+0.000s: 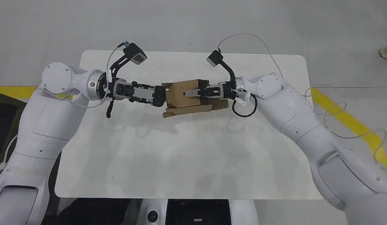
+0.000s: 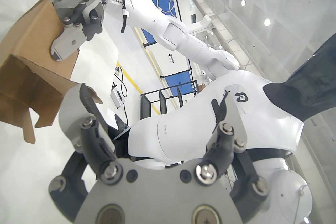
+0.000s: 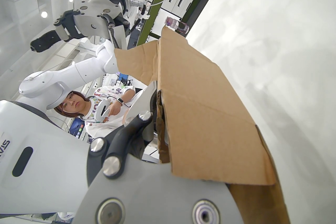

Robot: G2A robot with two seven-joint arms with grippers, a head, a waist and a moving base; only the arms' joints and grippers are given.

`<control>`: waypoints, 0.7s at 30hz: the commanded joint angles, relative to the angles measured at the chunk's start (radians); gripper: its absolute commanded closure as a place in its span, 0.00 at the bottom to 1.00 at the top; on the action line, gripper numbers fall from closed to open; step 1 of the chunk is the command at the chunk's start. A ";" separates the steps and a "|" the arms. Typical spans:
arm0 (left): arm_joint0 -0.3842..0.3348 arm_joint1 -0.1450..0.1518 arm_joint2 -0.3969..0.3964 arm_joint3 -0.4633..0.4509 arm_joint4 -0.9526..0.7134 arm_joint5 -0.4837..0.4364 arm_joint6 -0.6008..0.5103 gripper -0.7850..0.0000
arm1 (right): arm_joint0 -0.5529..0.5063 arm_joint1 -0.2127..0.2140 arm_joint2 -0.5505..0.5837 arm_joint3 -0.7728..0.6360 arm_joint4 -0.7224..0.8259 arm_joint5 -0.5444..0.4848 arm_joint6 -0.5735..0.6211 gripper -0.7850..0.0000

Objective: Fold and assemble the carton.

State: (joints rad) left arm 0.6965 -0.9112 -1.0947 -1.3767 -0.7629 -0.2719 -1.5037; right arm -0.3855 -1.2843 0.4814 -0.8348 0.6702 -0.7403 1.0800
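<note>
The brown cardboard carton hangs between the two claws, over the middle of the white table. It is only partly formed: the wide panels stand as a sleeve and several flaps are loose at its ends. The right claw is pinching one wide panel. In the left wrist view, one grey finger of this claw lies flat on the outer face of that panel, and the second finger is hidden behind the cardboard. In the right wrist view, the edge of the same panel runs just beside the claw's inner finger, so the cardboard sits inside the claw. The left claw is on the opposite side of the carton, and the two claws point toward each other. It is spread wide and grips nothing. One of its fingertips touches the corner of a short flap at the end of the carton that faces it. Its other finger stands well apart from the cardboard, in free air. From above, the loose lower flaps lie below the right claw, on the side nearer to the robot. These flaps do not touch the table but stay well above it.
</note>
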 commanded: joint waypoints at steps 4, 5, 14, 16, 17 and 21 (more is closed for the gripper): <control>-0.009 -0.010 0.020 -0.001 0.007 0.005 0.026 0.00 | 0.005 -0.006 -0.003 0.009 0.000 -0.005 -0.005 1.00; -0.012 -0.012 0.026 -0.001 0.010 0.005 0.032 0.00 | 0.005 -0.007 -0.004 0.010 0.000 -0.006 -0.006 1.00; -0.034 -0.032 0.072 -0.007 0.072 -0.014 0.097 0.00 | 0.009 -0.014 -0.014 0.016 -0.005 -0.020 -0.020 1.00; -0.036 -0.035 0.078 -0.007 0.092 -0.023 0.107 0.00 | 0.004 -0.013 -0.018 0.013 -0.008 -0.025 -0.025 1.00; -0.036 -0.036 0.079 -0.006 0.102 -0.028 0.112 0.00 | 0.000 -0.013 -0.021 0.010 -0.012 -0.029 -0.029 1.00; -0.034 -0.039 0.086 -0.006 0.167 -0.058 0.141 0.00 | -0.020 -0.009 -0.036 -0.009 -0.025 -0.048 -0.048 1.00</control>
State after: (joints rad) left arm 0.6614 -0.9493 -1.0099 -1.3824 -0.6024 -0.3281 -1.3662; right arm -0.4017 -1.2940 0.4487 -0.8402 0.6475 -0.7850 1.0354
